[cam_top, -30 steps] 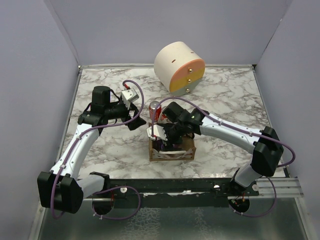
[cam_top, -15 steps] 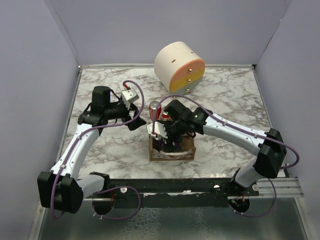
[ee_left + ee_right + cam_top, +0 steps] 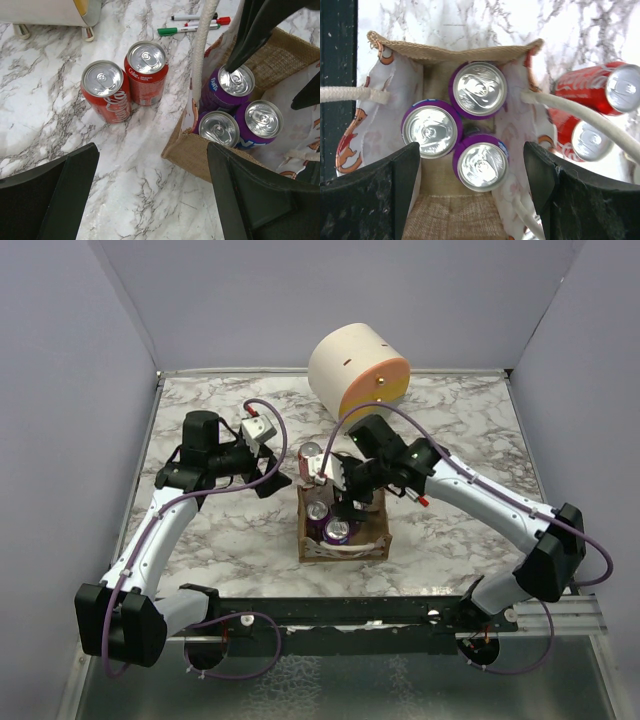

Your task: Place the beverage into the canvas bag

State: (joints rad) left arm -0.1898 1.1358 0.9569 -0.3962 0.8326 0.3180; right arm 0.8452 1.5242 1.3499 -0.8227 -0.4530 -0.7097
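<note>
The right hand (image 3: 340, 488) has lifted back off the canvas bag (image 3: 343, 548), jaws spread wide and empty. The tan bag with white rope handles stands mid-bench (image 3: 220, 530), with three purple beverage cans (image 3: 479, 91) upright inside. The left hand (image 3: 268, 476) hovers beside it, wide open and empty. Two red cans (image 3: 103, 80) stand just past the bag.

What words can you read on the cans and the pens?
"Coke": right red can.
"Coca-Cola" script, partly showing: left red can.
"FAN", rest hidden: purple can in the bag.
Pens: too small to read.
</note>
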